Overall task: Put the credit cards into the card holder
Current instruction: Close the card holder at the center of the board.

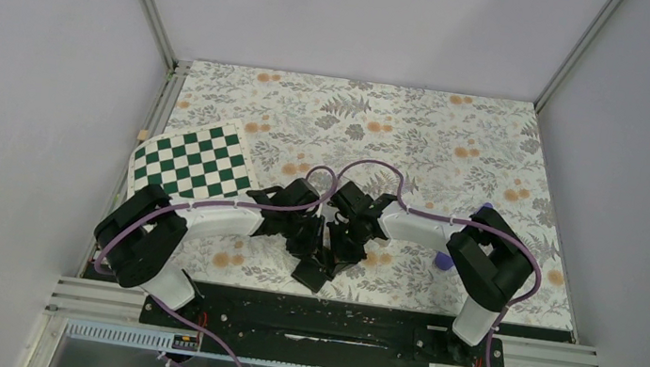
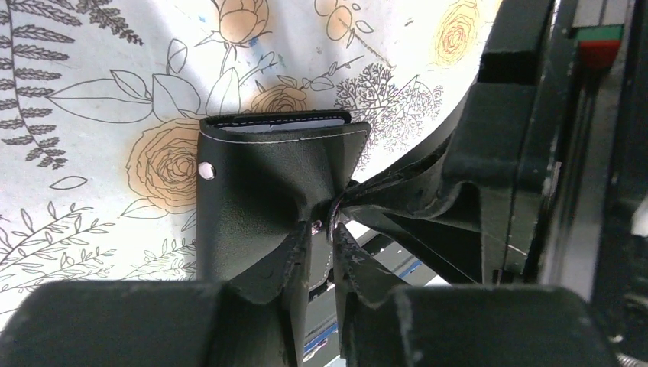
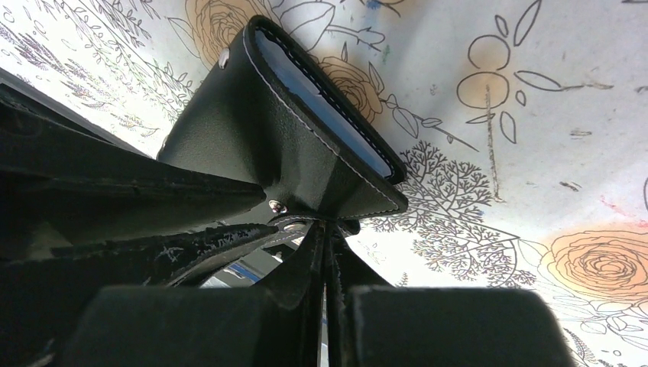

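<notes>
Ideally, left jaws and right jaws, only the latter clamped on the card holder, should spread its flaps evenly.

One card holder, one checkered mat.

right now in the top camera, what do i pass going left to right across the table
checkered board → card holder → purple object, partly hidden behind the right arm
</notes>
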Controlling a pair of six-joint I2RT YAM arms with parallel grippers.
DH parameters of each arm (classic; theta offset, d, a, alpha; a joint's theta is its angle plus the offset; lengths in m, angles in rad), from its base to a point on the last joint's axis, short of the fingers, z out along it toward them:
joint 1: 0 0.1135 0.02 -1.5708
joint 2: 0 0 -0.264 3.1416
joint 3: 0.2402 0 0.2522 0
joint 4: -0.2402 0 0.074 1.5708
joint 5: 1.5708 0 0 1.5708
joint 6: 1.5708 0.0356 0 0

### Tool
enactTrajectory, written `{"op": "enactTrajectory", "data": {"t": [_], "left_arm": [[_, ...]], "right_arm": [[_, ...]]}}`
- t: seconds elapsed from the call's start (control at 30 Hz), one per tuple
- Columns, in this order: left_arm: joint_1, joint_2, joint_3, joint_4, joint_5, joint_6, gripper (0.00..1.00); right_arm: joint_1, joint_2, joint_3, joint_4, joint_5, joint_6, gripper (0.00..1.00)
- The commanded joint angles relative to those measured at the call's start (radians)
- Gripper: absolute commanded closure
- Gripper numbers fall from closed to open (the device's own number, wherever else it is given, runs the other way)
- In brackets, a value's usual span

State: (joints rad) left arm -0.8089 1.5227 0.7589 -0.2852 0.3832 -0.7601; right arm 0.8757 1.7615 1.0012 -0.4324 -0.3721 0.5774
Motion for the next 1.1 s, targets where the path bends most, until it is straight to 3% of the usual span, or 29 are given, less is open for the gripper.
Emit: {"op": "enactTrajectory", "data": {"t": [0.0,0.2,0.63,0.73,1.07], "left_arm": [[-0.004,-0.002,-0.009,0.034,0.025,-0.004,0.81],[-0.003,-0.049,-0.025,0.017,0.000,-0.017,0.80],[-0.002,-0.037,-0.062,0.089,0.036,-0.056,0.89],[-0.002,-0.031,-0.054,0.077,0.022,-0.053,0.99],[-0.003,-0.063,0.025,-0.055,-0.043,0.010,1.00]], "right_arm": [[0.020,0.010,0.025,-0.016,0.036,-0.015,1.00],[0.020,-0.015,0.011,0.049,0.006,0.026,1.00],[0.020,-0.010,0.020,0.057,-0.004,0.039,1.00],[0.020,-0.013,0.019,0.058,-0.006,0.037,1.00],[0.020,-0.056,0.019,0.057,0.010,0.036,1.00]]}}
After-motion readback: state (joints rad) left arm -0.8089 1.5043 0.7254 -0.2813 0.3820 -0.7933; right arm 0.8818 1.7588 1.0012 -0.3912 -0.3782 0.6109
